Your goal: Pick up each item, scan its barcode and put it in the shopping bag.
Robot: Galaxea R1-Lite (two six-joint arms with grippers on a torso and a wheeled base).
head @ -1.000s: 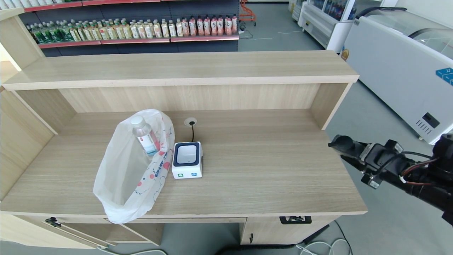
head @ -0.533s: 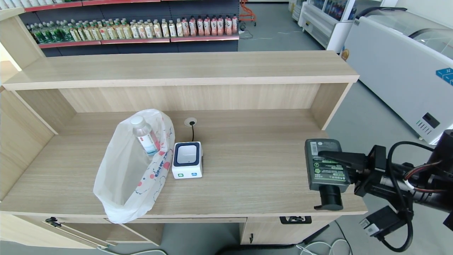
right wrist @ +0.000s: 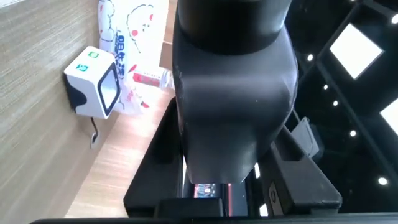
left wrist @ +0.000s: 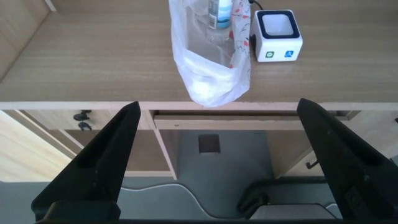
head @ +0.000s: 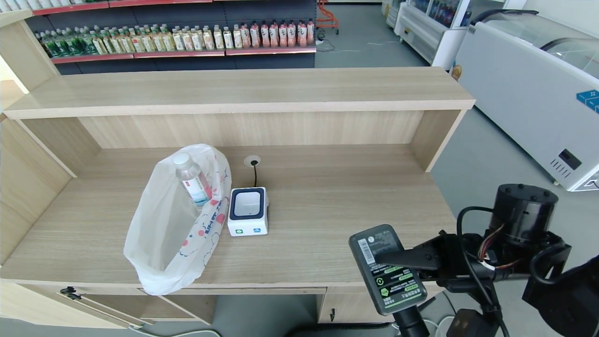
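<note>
My right gripper (head: 392, 262) is shut on a flat dark bottle (head: 387, 269) with a green-and-white label and a barcode. It is held level, cap toward the front, over the desk's front right edge. The same dark bottle (right wrist: 233, 81) looms close in the right wrist view. A white shopping bag (head: 164, 234) lies open at the desk's left, with a clear water bottle (head: 191, 181) leaning inside it. The white barcode scanner (head: 248, 211) stands just right of the bag. My left gripper (left wrist: 211, 168) is open and holds nothing, in front of the desk's front edge, facing the bag (left wrist: 208, 62) and scanner (left wrist: 280, 36).
The wooden desk (head: 337, 215) has a raised back counter (head: 234, 91) and side walls. The scanner's cable runs to a grommet (head: 252, 162) behind it. A chest freezer (head: 529, 93) stands to the right, and drink shelves (head: 187, 40) line the back.
My right arm has swung from beside the desk's right end leftward to the front edge, turning the dark bottle so its label faces up. Bag, scanner and water bottle stay put.
</note>
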